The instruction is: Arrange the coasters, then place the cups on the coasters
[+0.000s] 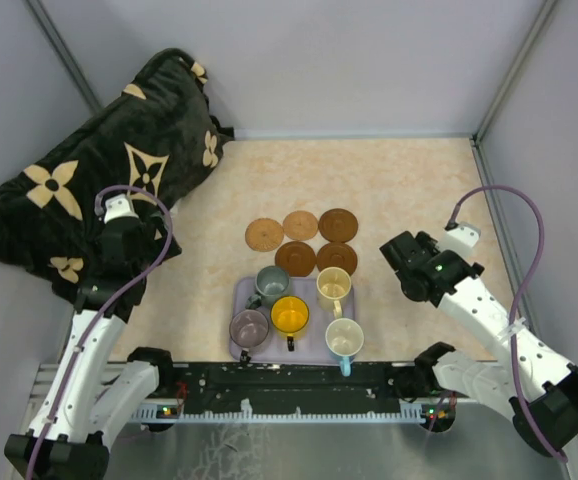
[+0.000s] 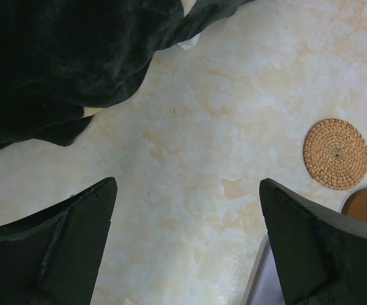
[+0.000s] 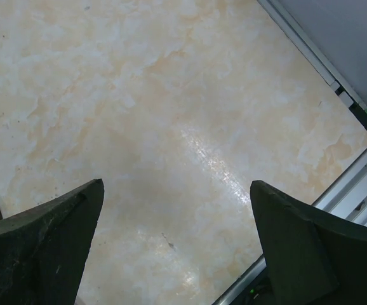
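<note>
Both end effectors are held wide open and nothing is gripped. The left end effector (image 2: pixel 186 184) is poised above the bare worktop (image 1: pixel 409 180), close to a black blanket (image 1: pixel 99 170) patterned with tan flowers. The right end effector (image 3: pixel 177 184) is poised over the worktop to the right of the tray.

Five coasters (image 1: pixel 295 258) are clustered at the centre of the worktop in two rows, three behind and two in front, packed close together. Just in front of them a lavender tray (image 1: pixel 315 340) is set, and all five cups are carried on it. The grey-green cup (image 1: pixel 271 285) and cream cup (image 1: pixel 333 286) are at the back. The yellow-orange cup (image 1: pixel 290 316) is in the middle, and the mauve cup (image 1: pixel 249 327) and pale blue cup (image 1: pixel 344 338) are nearest the arms.
</note>
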Tool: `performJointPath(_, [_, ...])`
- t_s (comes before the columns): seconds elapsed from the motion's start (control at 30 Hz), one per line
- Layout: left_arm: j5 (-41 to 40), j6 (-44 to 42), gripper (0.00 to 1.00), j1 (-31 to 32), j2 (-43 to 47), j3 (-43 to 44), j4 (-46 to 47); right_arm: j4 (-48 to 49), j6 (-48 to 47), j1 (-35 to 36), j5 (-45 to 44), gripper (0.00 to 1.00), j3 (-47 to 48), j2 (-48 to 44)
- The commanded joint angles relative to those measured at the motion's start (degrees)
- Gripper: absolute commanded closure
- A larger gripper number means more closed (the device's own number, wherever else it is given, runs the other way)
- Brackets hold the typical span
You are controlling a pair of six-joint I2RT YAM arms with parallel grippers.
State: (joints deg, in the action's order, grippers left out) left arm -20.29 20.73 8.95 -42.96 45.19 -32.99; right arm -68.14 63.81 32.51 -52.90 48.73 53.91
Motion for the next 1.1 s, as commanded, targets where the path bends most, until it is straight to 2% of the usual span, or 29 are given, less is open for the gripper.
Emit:
performJointPath(0.0, [0.69, -0.29, 0.01, -0.25, -0.09, 1.38, 0.63, -0.64, 2.46, 0.55, -3.45, 0.01, 1.55, -0.26])
performJointPath(0.67, [1.63, -0.35, 0.01, -0.25, -0.25, 0.92, 0.93, -0.29, 2.57, 0.58, -2.74, 0.01, 1.66, -2.00])
performJointPath(1.07, [6.59, 1.05, 0.01, -0.25, -3.61, 0.38, 3.09, 10.36, -10.38, 0.54, 1.02, 0.01, 0.94, -5.67])
